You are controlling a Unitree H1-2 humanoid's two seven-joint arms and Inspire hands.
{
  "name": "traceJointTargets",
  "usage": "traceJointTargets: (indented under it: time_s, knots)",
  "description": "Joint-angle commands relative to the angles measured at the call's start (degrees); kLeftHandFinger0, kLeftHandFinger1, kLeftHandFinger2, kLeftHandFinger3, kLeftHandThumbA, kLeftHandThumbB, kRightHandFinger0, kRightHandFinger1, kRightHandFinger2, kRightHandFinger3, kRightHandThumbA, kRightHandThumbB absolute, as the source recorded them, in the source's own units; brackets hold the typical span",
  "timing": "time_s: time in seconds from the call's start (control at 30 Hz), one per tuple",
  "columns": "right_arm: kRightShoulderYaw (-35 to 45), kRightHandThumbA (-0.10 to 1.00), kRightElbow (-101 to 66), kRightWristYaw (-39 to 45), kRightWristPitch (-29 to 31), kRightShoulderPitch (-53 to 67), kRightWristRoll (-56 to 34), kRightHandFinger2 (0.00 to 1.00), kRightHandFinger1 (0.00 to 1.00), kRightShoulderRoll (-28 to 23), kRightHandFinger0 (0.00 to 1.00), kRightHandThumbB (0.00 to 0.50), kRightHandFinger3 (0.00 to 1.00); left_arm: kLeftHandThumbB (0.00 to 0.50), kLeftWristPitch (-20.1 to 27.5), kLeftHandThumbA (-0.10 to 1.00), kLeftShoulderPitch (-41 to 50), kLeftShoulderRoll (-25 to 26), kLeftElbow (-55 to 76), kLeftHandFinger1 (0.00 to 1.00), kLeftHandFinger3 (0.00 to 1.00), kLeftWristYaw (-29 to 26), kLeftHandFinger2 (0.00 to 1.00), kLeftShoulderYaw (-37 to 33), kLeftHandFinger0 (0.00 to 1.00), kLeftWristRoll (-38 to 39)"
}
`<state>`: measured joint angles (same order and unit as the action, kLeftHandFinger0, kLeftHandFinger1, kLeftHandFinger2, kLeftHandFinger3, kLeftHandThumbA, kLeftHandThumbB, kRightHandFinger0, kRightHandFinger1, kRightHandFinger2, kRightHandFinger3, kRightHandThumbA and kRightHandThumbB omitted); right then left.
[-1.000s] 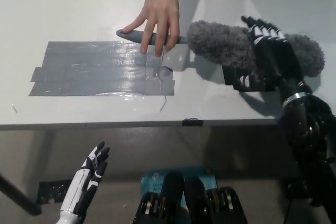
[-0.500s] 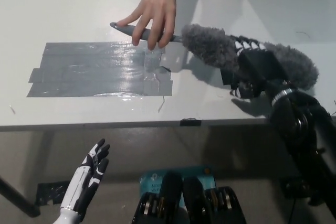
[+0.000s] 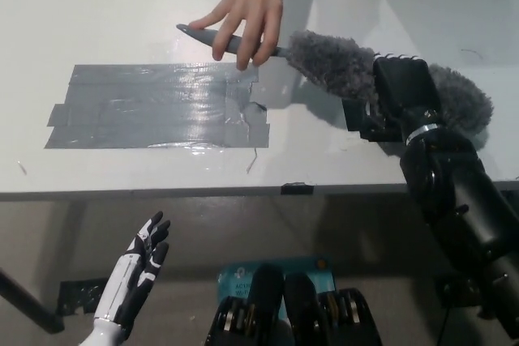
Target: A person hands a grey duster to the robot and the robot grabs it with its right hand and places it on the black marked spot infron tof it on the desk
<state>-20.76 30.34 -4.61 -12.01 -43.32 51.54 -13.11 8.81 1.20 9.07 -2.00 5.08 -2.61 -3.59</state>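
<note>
My black right hand (image 3: 395, 96) is closed over the middle of the fluffy grey duster (image 3: 340, 66), fingers curled down across its brush head so that grey fluff shows on both sides of my palm. The duster lies across the white desk (image 3: 122, 14), just to the right of the patch of shiny dark tape strips (image 3: 158, 107) that marks the spot; its brush head sits past the patch's right end, not on it. The duster's thin grey handle (image 3: 212, 38) runs leftward from the fluff and passes just above the patch's upper right corner. A person's hand (image 3: 247, 10) reaches in from the top of the view and has its fingers on that handle, so the duster is held at both ends: mine on the brush, theirs on the handle. My white left hand (image 3: 134, 277) hangs below the front edge of the desk, under the patch's left half, with its fingers spread apart and nothing in it.
</note>
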Motion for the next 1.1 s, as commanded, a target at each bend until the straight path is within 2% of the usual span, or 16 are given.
traceJointTargets:
  time_s: [0.0, 0.03, 0.07, 0.1, 0.17, 0.23, 0.33, 0.63, 0.67, 0.73, 0.8, 0.9, 1.0, 1.07]
  knots:
    - [-0.1, -0.1, 9.0, -27.9, 7.4, -6.8, 3.7, 0.69, 0.1, 0.6, 0.0, 0.233, 0.64, 0.145, 2.0, 0.89, -1.5, 0.9, 1.7, 1.0, 1.0, 1.3, 1.0, -0.1, 1.0, 0.9]
    - [0.1, -0.1, 8.7, -27.7, 8.1, -6.6, 3.2, 0.75, 0.19, 0.5, 0.0, 0.224, 0.77, 0.147, 2.0, 0.9, -1.7, 1.0, 1.6, 1.0, 1.0, 1.3, 1.0, -0.1, 1.0, 0.8]
    - [0.1, -0.1, 8.5, -27.5, 8.3, -6.5, 3.0, 0.76, 0.25, 0.4, 0.0, 0.23, 0.84, 0.146, 2.1, 0.9, -1.9, 1.1, 1.5, 1.0, 1.0, 1.4, 1.0, -0.1, 1.0, 0.6]
    - [0.3, -0.1, 7.1, -26.4, 8.7, -5.9, 2.5, 0.81, 0.3, 0.3, 0.0, 0.215, 0.89, 0.147, 2.4, 0.91, -2.0, 1.2, 1.0, 1.0, 1.0, 1.4, 1.0, -0.2, 0.99, 0.6]
    - [0.5, -0.1, 6.1, -26.6, 8.7, -5.6, 2.3, 0.83, 0.32, 0.2, 0.0, 0.212, 0.88, 0.15, 2.3, 0.91, -2.0, 1.1, 0.9, 1.0, 1.0, 1.4, 1.0, -0.1, 0.99, 0.8]
    - [0.6, -0.1, 4.8, -26.7, 8.8, -5.4, 2.3, 0.87, 0.37, 0.0, 0.0, 0.191, 0.91, 0.153, 1.8, 0.91, -1.9, 1.0, 1.0, 1.0, 1.0, 1.4, 1.0, -0.1, 0.99, 0.7]
    - [1.0, -0.1, 2.4, -26.1, 8.3, -5.4, 2.3, 0.92, 0.43, -0.4, 0.0, 0.19, 0.95, 0.149, 1.6, 0.91, -1.9, 1.0, 1.0, 1.0, 1.0, 1.4, 1.0, -0.2, 1.0, 0.8]
    - [3.8, -0.1, -6.7, -22.2, 6.9, -7.6, 1.1, 0.97, 0.49, -2.5, 0.0, 0.209, 0.96, 0.131, 1.7, 0.91, -2.0, 0.8, 0.8, 1.0, 1.0, 1.2, 1.0, -0.2, 1.0, 0.5]
    - [3.9, -0.1, -7.2, -21.2, 6.6, -7.9, 1.1, 0.99, 0.5, -3.0, 0.0, 0.2, 0.92, 0.132, 1.6, 0.91, -2.0, 0.9, 0.8, 1.0, 1.0, 1.2, 1.0, -0.3, 0.99, 0.3]
    - [3.7, -0.1, -6.6, -20.3, 6.5, -8.3, 1.1, 0.96, 0.47, -3.8, 0.0, 0.205, 0.82, 0.14, 1.6, 0.92, -2.2, 1.0, 0.7, 1.0, 1.0, 1.4, 1.0, -0.3, 0.99, 0.5]
    - [3.6, -0.1, -4.0, -20.9, 7.3, -9.1, 0.7, 0.9, 0.43, -4.2, 0.0, 0.226, 0.76, 0.134, 1.6, 0.92, -2.3, 1.0, 0.7, 1.0, 1.0, 1.3, 1.0, -0.3, 0.99, 0.3]
    - [4.1, -0.1, -0.6, -20.2, 8.3, -9.6, -1.5, 0.89, 0.44, -4.1, 0.0, 0.233, 0.77, 0.129, 1.5, 0.93, -2.3, 1.3, 0.8, 1.0, 1.0, 1.5, 1.0, -0.2, 0.99, 0.0]
    - [3.9, -0.1, 1.9, -19.3, 8.2, -9.8, -2.1, 0.9, 0.46, -3.9, 0.0, 0.215, 0.8, 0.123, 2.1, 0.93, -2.4, 1.1, 0.4, 1.0, 1.0, 1.5, 1.0, -0.1, 0.98, 0.2]
    - [3.6, -0.1, 4.8, -19.3, 9.0, -10.1, -2.9, 0.84, 0.43, -3.5, 0.0, 0.223, 0.8, 0.125, 2.1, 0.92, -2.5, 1.2, 0.3, 1.0, 1.0, 1.5, 1.0, 0.0, 0.97, 0.2]
